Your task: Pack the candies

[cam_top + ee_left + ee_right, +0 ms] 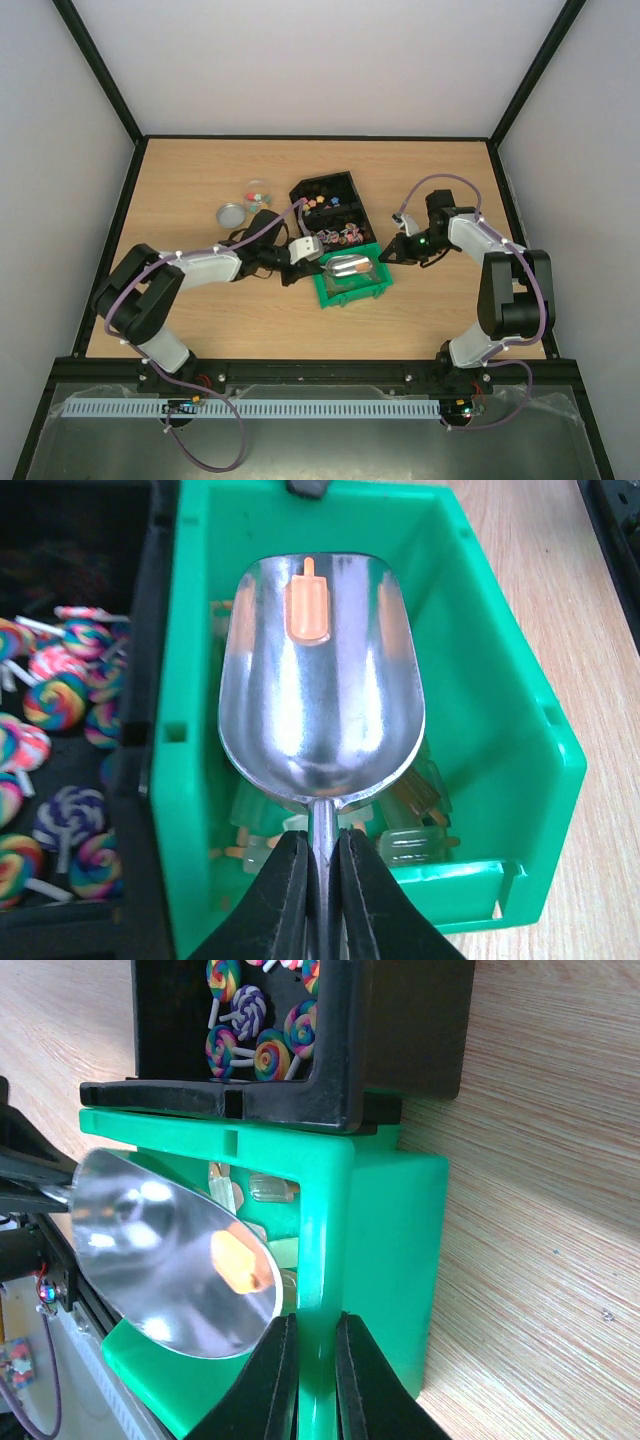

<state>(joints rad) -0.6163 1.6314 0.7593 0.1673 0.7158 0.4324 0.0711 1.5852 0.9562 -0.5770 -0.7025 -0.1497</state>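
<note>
Left wrist: black wall [150, 680] between candies [55, 702], bin [500, 710]

Black-and-white arms [200, 266] (purple cables [440, 178] looping alongside).

I see bright, even light in all three views, with only soft, faint shadows on the wooden table [190, 175] under the arms. The metal scoop [320, 690] shines with white streaks of glare, and a dark shadow lies on the wood beside the black tray [345, 1050] in my right wrist view. Up close, the dark fingers [285, 905] of the left gripper [322, 855] look a bit blurry, and the green bin [500, 730] looks very bright.
</note>
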